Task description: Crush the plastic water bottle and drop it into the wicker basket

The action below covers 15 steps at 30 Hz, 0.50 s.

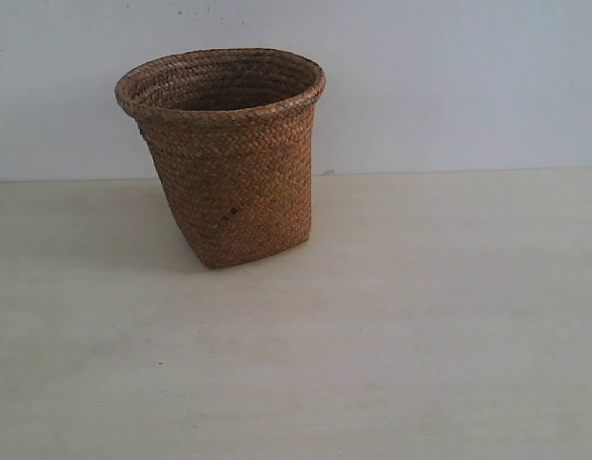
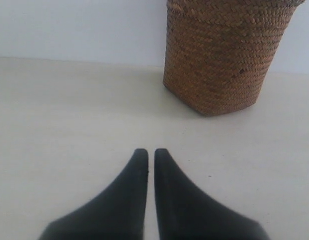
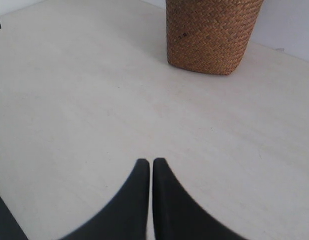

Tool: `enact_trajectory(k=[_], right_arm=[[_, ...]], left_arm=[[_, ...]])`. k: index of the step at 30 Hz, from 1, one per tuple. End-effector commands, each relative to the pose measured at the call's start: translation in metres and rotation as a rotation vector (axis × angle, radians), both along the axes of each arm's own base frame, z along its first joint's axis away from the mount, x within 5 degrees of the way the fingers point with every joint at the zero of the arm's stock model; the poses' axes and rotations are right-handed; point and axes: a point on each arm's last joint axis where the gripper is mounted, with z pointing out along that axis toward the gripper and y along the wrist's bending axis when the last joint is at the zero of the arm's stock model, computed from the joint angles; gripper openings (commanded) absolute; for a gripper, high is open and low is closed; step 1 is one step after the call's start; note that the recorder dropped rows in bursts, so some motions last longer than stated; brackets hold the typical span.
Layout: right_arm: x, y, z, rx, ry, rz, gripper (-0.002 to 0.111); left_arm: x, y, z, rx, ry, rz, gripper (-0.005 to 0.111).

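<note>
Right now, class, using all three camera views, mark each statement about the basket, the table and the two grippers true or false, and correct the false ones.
1. The wicker basket stands upright on the table. True.
2. The left gripper is wide open. False: its fingers are closed together and hold nothing.
3. A plastic water bottle lies on the table beside the basket. False: no bottle shows in any view.
4. The right gripper is shut and empty. True.
5. The basket's side bears a small dark mark. True.
</note>
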Motion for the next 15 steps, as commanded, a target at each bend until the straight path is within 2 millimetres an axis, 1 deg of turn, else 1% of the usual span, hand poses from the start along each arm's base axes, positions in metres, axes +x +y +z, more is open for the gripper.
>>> enact_trajectory(k=[1,15], right_arm=[[-0.0006,-0.0004,-0.0003,0.007,-0.003,0.000,0.000],[-0.0006,-0.0004,-0.0003,0.007,-0.003,0.000,0.000]], left_arm=[[0.0001,0.0002,-0.0008,0.029,-0.008,-0.002,0.004],[0.0003,0.0012,-0.0008,0.029,-0.008,0.018,0.004]])
